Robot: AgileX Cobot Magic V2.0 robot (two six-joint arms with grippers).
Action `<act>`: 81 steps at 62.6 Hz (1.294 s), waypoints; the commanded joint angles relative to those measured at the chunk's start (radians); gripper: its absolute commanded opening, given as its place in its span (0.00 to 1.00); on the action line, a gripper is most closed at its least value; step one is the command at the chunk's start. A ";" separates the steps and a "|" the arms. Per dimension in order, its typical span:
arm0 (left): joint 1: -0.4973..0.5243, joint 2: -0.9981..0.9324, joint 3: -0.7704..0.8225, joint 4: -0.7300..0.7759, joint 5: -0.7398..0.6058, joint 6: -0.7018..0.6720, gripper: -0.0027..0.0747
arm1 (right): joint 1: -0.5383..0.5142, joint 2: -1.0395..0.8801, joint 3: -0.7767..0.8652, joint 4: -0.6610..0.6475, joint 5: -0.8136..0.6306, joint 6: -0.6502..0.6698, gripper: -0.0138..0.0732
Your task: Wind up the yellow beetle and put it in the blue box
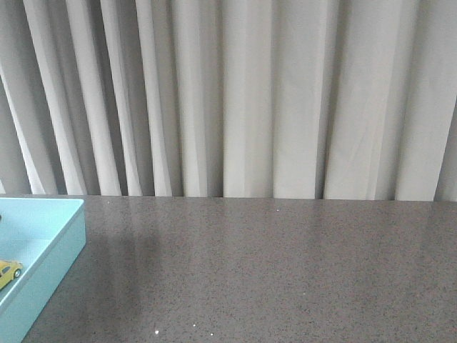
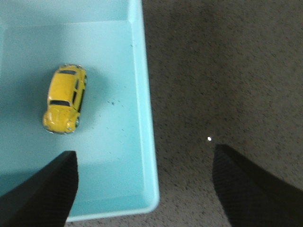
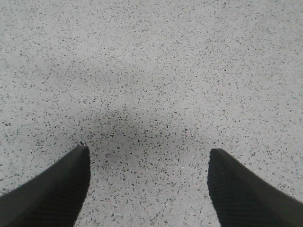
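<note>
Grey speckled table [image 1: 285, 271] before pale pleated curtains [image 1: 250, 93] along its far edge

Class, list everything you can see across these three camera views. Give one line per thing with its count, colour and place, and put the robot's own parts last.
yellow beetle: one, glossy yellow with dark windows, lying inside the blue box, on its floor.
blue box: one, pale turquoise, at the table's left edge in the front view.
table: one, speckled grey-brown stone top, filling the foreground.
curtain: one, pale grey, pleated, hanging behind the table.
left claw: one, black, open, above the box's wall, holding nothing.
right claw: one, black, open, above bare table.
</note>
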 commanded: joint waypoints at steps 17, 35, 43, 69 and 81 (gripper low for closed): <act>-0.103 -0.439 0.475 0.020 -0.279 0.030 0.78 | 0.004 -0.009 -0.025 -0.017 -0.048 0.001 0.74; -0.104 -0.785 0.774 0.176 -0.409 -0.095 0.77 | 0.004 -0.009 -0.025 -0.017 -0.046 0.001 0.74; -0.104 -0.918 0.853 0.227 -0.471 -0.160 0.77 | 0.004 -0.009 -0.025 -0.017 -0.046 0.001 0.74; -0.116 -1.028 0.909 0.189 -0.522 -0.161 0.69 | 0.004 -0.009 -0.025 -0.017 -0.046 0.001 0.74; -0.162 -1.028 0.909 0.189 -0.528 -0.161 0.43 | 0.004 -0.009 -0.025 -0.017 -0.046 0.001 0.74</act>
